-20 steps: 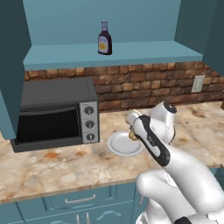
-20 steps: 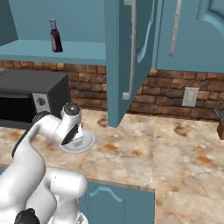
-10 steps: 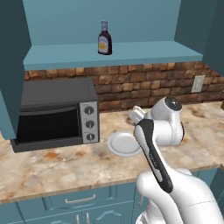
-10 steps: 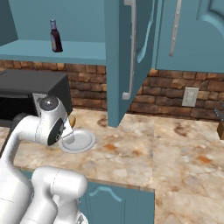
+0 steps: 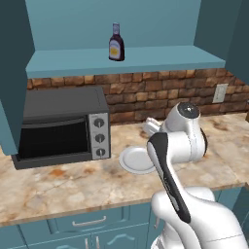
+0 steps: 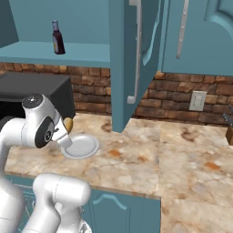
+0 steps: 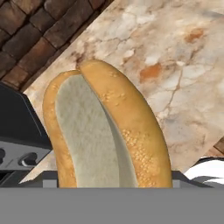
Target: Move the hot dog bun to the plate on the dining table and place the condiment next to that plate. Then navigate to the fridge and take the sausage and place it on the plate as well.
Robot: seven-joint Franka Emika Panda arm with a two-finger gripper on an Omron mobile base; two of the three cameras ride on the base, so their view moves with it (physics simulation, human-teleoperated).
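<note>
The hot dog bun (image 7: pixel 105 131), golden-tan with a pale split side, stands up between my fingers and looms close in the hand view. My gripper (image 6: pixel 66 128) is shut on it, holding the hot dog bun (image 6: pixel 68 123) just above the marbled wall counter beside a small white plate. From the left base view the gripper (image 5: pixel 151 127) sits behind my forearm. The condiment (image 5: pixel 115 43) stands upright on the teal shelf above, also seen as the condiment (image 6: pixel 57 37) at upper left. The plate on the dining table, the fridge and the sausage are out of view.
A small all-white plate (image 5: pixel 136 159) lies on the counter (image 5: pixel 63 185). A black toaster oven (image 5: pixel 61 127) stands to its left against the brick wall. An open teal cabinet door (image 6: pixel 132 59) hangs over the counter right of my arm.
My hand has lifted the bun up off the white plate and drawn it back toward my base. The arm's elbow has swung round. The bottle has not moved.
</note>
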